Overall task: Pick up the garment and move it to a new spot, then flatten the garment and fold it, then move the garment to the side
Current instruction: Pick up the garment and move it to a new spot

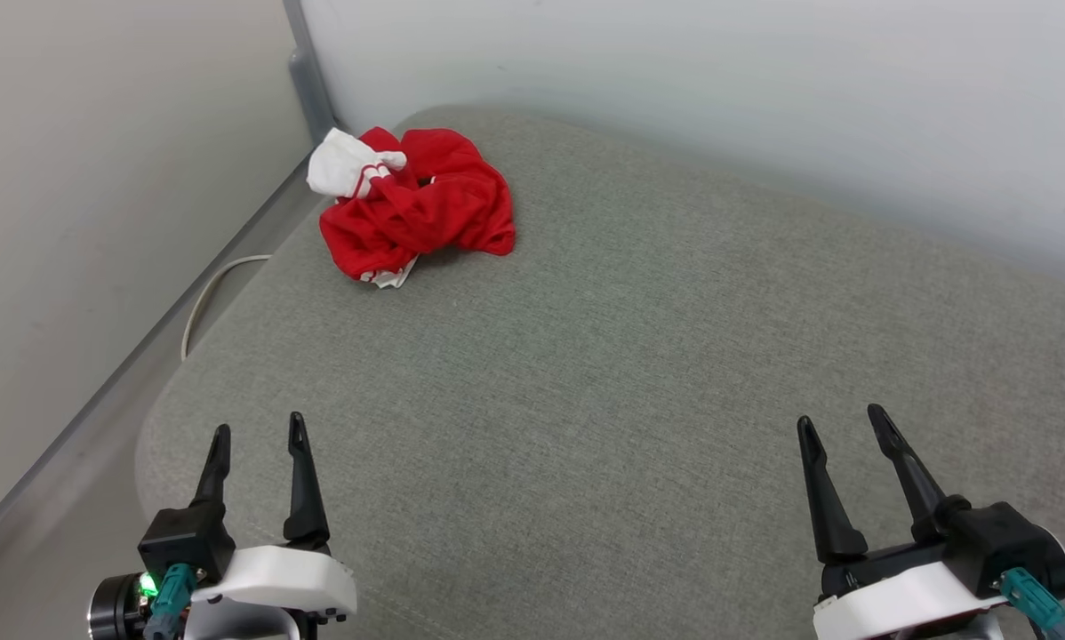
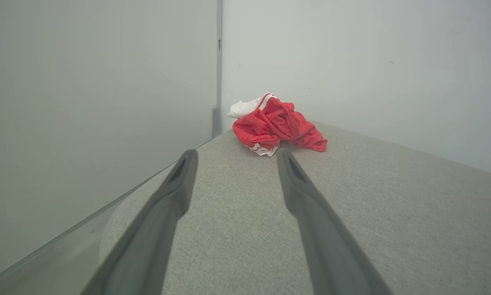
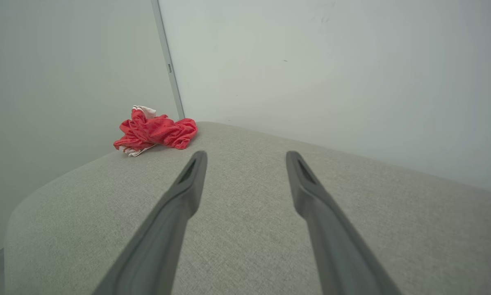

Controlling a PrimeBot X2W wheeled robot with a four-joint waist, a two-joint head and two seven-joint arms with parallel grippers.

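We look down at the red-and-white garment (image 1: 412, 203), crumpled in the far left corner of the grey cushion (image 1: 639, 373), close to the wall. Our left gripper (image 1: 259, 436) and right gripper (image 1: 842, 420) hover near us, fingers spread and empty. The left is better placed to reach it; we judge a pinch on a raised fold should lift it cleanly.

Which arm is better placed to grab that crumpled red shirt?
Probably the left. The shirt lies bunched at the far left corner of the cushion, nearly straight ahead of the open left end effector; the right end effector would have to reach across.
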